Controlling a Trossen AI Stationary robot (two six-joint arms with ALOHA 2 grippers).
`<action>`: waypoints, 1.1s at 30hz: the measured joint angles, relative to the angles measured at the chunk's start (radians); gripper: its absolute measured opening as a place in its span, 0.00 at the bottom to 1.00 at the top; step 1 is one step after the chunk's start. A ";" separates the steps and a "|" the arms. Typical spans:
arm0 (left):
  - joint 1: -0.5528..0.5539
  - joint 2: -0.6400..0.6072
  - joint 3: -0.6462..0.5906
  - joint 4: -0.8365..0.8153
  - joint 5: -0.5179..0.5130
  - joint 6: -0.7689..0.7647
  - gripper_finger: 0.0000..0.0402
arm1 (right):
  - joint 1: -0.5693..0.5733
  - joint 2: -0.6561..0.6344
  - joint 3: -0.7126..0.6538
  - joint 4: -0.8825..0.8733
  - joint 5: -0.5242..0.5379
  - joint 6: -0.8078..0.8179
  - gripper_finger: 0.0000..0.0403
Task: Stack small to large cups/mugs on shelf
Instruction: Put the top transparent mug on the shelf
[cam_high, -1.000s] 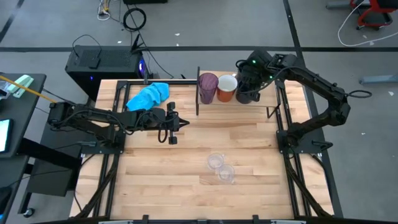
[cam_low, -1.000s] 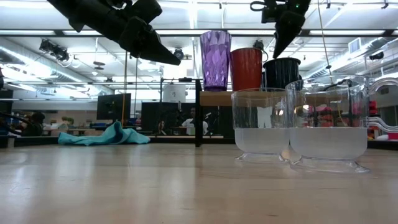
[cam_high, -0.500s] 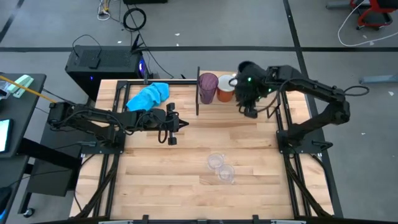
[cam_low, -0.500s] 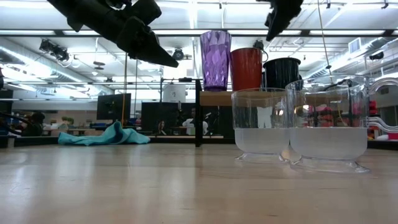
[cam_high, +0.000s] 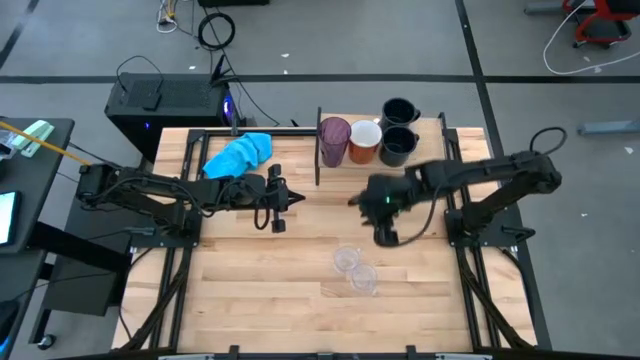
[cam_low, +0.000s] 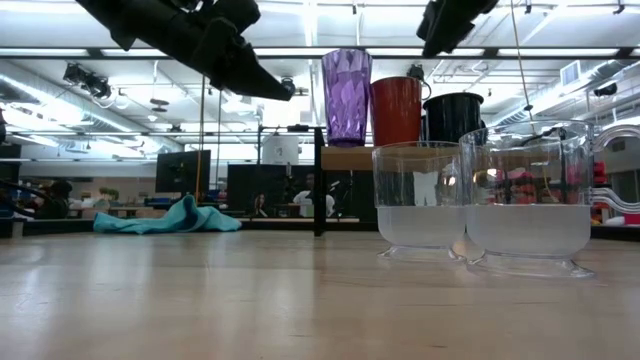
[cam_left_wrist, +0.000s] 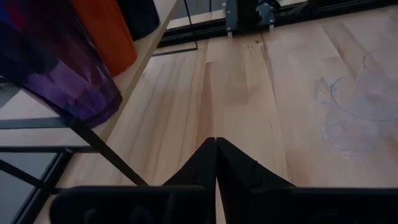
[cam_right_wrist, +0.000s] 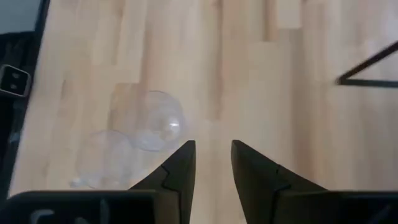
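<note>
On the shelf (cam_high: 428, 150) at the table's far side stand a purple tumbler (cam_high: 334, 141), an orange mug (cam_high: 364, 140) and two black mugs (cam_high: 397, 147) (cam_high: 398, 112), one behind the other. Two small clear cups (cam_high: 346, 260) (cam_high: 363, 279) stand on the table nearer the front, touching each other. My right gripper (cam_right_wrist: 213, 163) hangs open above the table, just beyond the clear cups (cam_right_wrist: 149, 121), pointing steeply down with nothing between its fingers. My left gripper (cam_left_wrist: 216, 144) is shut and empty, held above the table left of the shelf, pointing right across the table.
A bright blue cloth (cam_high: 240, 152) lies at the table's far left, behind my left arm. The shelf's dark upright side panel (cam_high: 319, 150) stands just left of the tumbler. Bare planks stretch in front of the shelf and left of the clear cups.
My right gripper has swung away from the black mugs on the shelf toward the table's near edge and a little down, tipping more steeply downward. It now hangs over the table's middle close to the clear cups, holding nothing. The mugs have stayed on the shelf.
</note>
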 joint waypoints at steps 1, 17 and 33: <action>0.000 0.000 0.000 0.003 0.000 0.003 0.04 | 0.023 0.000 -0.023 0.027 0.014 0.035 0.27; 0.000 0.000 0.000 0.043 0.000 -0.053 0.03 | 0.345 0.062 -0.148 0.187 0.179 0.489 0.27; 0.001 0.000 0.000 0.106 0.000 -0.049 0.07 | 0.346 0.206 -0.149 0.286 0.181 0.446 0.27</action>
